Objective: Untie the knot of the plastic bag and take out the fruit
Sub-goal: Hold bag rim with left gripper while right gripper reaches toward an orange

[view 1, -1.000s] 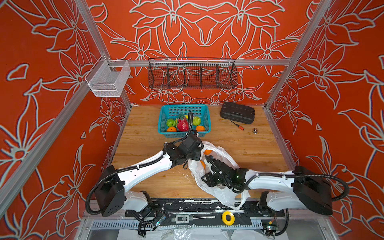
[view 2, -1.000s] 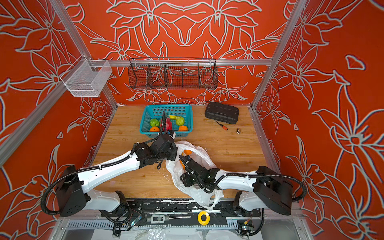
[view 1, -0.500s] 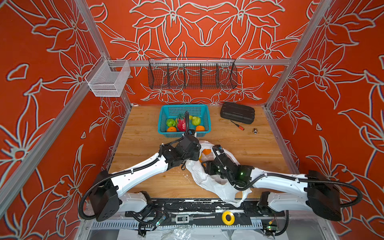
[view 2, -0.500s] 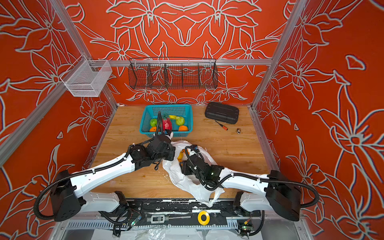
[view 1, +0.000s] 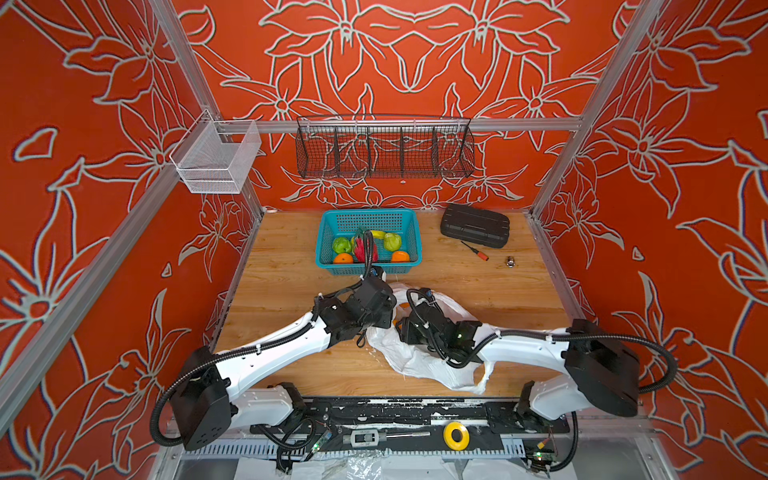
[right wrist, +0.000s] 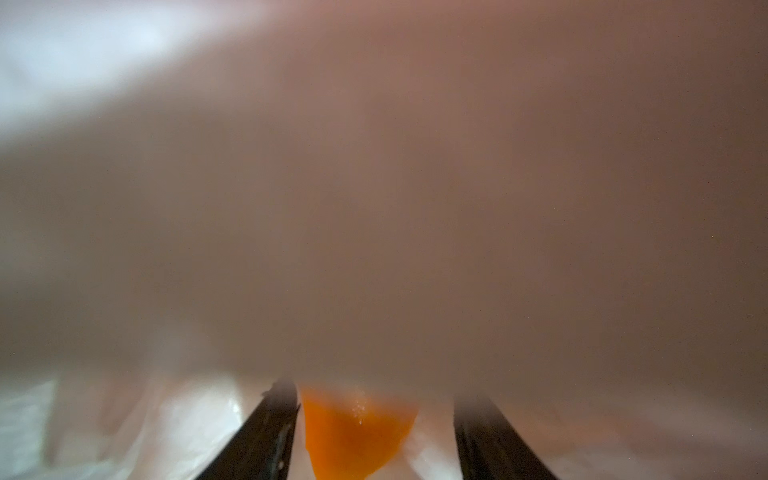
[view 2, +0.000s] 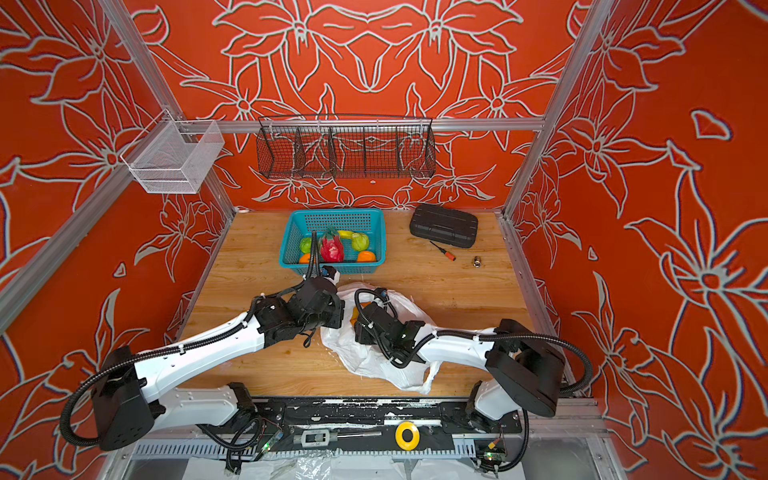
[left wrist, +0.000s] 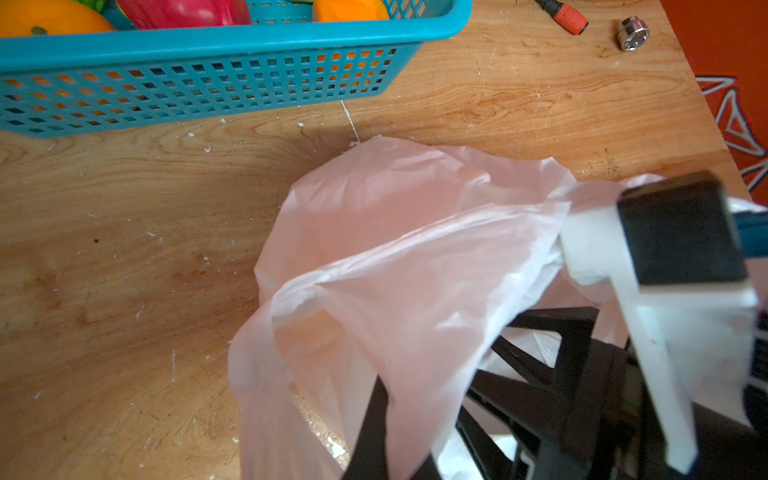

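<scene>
Metalwork lines the near edge: a black base rail [view 1: 395, 409] with a yellow tape roll [view 1: 456, 435] lying on it. Just beyond, on the wooden table [view 1: 286, 291], lies the thin, crinkly white plastic bag [view 1: 415, 361]. It is slumped under the right arm, with 1 handle loop trailing at its near right corner. Its open mouth is lifted where the 2 arms meet.

The right gripper [right wrist: 376, 401] reaches inside the bag. In the right wrist view its 2 black fingers stand spread, with a round orange fruit [right wrist: 353, 436] between them and a gap showing beside 1 finger. Blurred plastic veils most of that view. A sliver of that fruit shows at the bag's mouth in both top views.

The left gripper [view 1: 386, 309] is pressed together, pinching the bag's rim. The left wrist view shows the film stretched up off the table.

Farther back stands a teal plastic basket [view 1: 322, 245]. It holds 2 oranges [view 1: 343, 258], 2 bumpy green fruits [view 1: 341, 245], a red-pink dragon fruit [view 1: 375, 251] and a curved yellow banana [view 1: 377, 234]. To its right lie an orange-handled screwdriver [view 1: 473, 250] and a small metal socket [view 1: 510, 262]. A flat black case [view 1: 475, 225] lies nearest the wall.

On the back wall hang a black wire basket [view 1: 384, 147] and, to its left, a white mesh basket [view 1: 216, 160].
</scene>
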`<state>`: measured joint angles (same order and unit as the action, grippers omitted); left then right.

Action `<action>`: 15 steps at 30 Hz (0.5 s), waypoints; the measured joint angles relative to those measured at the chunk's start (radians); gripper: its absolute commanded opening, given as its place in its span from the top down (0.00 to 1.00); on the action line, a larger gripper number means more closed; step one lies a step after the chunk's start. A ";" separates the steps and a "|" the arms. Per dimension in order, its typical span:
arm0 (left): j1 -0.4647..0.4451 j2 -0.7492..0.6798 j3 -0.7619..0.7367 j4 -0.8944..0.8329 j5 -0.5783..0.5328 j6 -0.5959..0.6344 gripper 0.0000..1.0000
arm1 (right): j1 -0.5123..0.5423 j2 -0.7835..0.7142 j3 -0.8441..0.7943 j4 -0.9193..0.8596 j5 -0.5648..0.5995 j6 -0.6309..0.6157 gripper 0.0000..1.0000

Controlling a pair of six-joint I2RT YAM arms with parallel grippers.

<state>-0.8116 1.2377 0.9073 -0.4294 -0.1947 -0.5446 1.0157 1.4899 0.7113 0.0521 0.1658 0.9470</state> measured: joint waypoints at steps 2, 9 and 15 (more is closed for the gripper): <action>0.000 -0.009 -0.005 0.000 -0.003 -0.003 1.00 | -0.001 0.024 0.000 0.012 -0.011 0.001 0.29; 0.000 -0.032 -0.028 0.000 -0.010 -0.005 1.00 | -0.006 0.123 0.018 0.118 -0.098 0.030 0.09; 0.000 -0.035 -0.046 0.001 -0.013 -0.010 1.00 | -0.016 0.205 0.039 0.250 -0.156 0.076 0.32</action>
<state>-0.8116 1.2022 0.8616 -0.4286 -0.2081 -0.5549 1.0000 1.6947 0.7502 0.3019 0.0097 1.0225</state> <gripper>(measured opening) 0.047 0.775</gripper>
